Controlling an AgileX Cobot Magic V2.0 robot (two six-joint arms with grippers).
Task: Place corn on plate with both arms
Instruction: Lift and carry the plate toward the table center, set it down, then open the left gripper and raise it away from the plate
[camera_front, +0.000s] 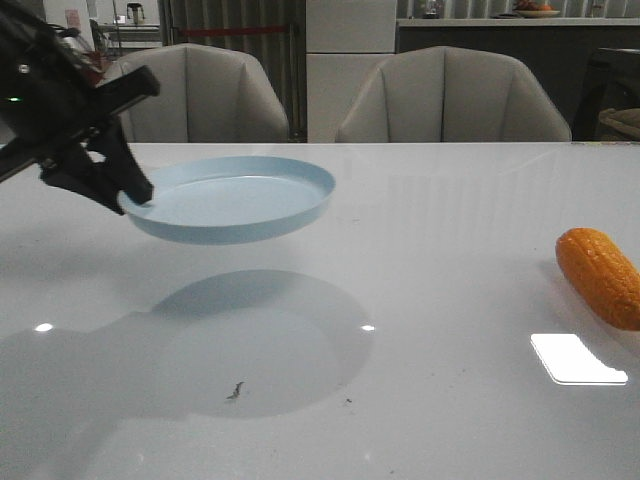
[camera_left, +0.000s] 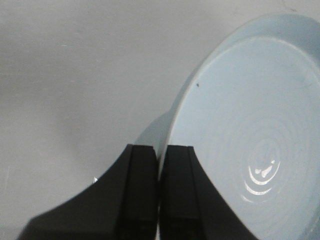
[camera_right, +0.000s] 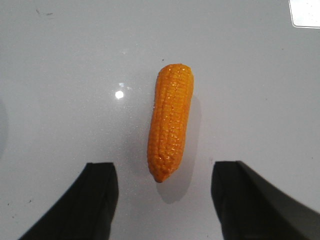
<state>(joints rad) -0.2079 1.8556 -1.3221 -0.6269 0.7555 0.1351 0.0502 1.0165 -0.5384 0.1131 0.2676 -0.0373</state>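
Note:
My left gripper (camera_front: 135, 195) is shut on the left rim of the pale blue plate (camera_front: 235, 198) and holds it in the air, well above the table; its shadow lies below. In the left wrist view the two fingers (camera_left: 142, 170) pinch the plate's rim (camera_left: 172, 130). The orange corn (camera_front: 600, 275) lies on the table at the far right. In the right wrist view my right gripper (camera_right: 165, 175) is open above the table, its jaws spread wide on either side of the corn's (camera_right: 170, 122) near tip, not touching it. The right arm does not show in the front view.
The white glossy table (camera_front: 450, 230) carries a bright window reflection (camera_front: 578, 358) near the corn and a small dark speck (camera_front: 235, 390) in front. Two grey chairs (camera_front: 450, 95) stand behind the far edge.

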